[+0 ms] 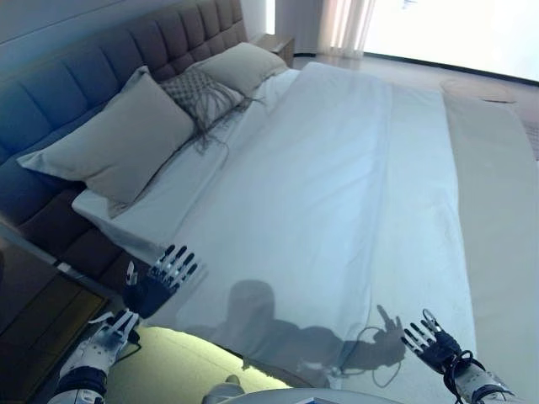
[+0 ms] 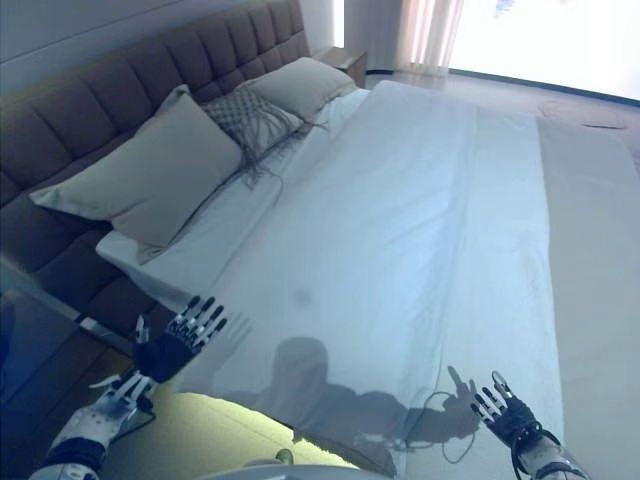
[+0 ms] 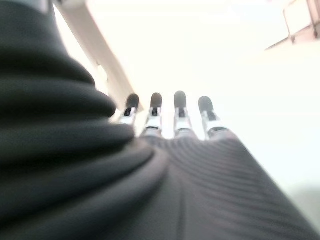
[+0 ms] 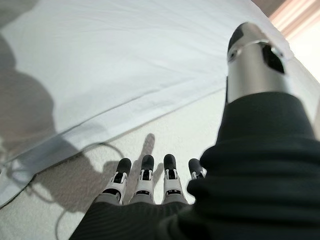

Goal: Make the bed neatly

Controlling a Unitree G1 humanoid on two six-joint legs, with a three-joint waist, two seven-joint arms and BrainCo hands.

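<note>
Bed (image 1: 354,168) with white duvet (image 1: 337,219), no writing

Head stereo pair: high, at the near edge of the bed (image 1: 337,168), looking down and across it, with the headboard along the left; both share almost the whole scene. Each wrist view sits very close behind its own fingers, the right over the duvet (image 4: 125,60) edge.

smooth matt white cloth duvet (image 1: 337,194); tufted fabric headboard (image 1: 101,76); matt cloth pillows (image 1: 118,139); woven textured cushion (image 1: 200,93).
</note>
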